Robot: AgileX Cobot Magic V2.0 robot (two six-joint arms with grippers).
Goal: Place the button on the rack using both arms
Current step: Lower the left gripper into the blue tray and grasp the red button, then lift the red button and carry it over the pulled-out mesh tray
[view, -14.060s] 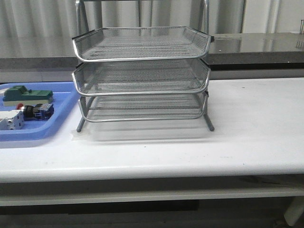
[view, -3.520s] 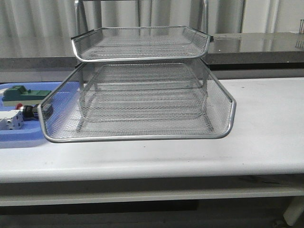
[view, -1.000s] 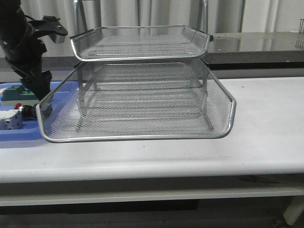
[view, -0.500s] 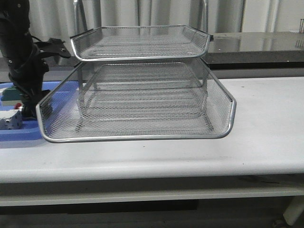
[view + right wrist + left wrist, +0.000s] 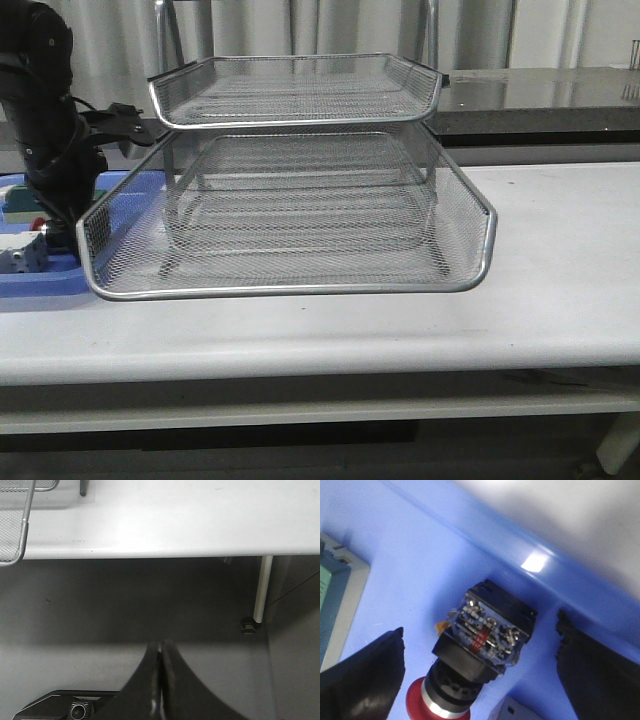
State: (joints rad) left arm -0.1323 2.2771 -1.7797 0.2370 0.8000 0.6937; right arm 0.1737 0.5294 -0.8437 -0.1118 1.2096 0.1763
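Observation:
The button (image 5: 470, 665), with a red head, black collar and clear rear block, lies in the blue tray (image 5: 420, 550). My left gripper (image 5: 480, 630) is open, with one black finger (image 5: 365, 680) on each side of the button and a gap on both sides. In the front view the left arm (image 5: 50, 140) reaches down over the tray, and the red head (image 5: 38, 222) just shows. The silver wire rack (image 5: 290, 90) stands mid-table with its middle tier (image 5: 290, 288) pulled far forward. My right gripper (image 5: 160, 652) is shut and empty, out past the table's front edge.
A green flat part (image 5: 330, 595) and a white block (image 5: 517, 712) lie in the tray beside the button. The blue tray (image 5: 40, 285) sits left of the rack, partly behind the pulled-out tier's corner. A table leg (image 5: 261, 587) stands below the right gripper.
My left arm has come down over the blue tray. Before that, the rack's middle tier was pulled out forward.

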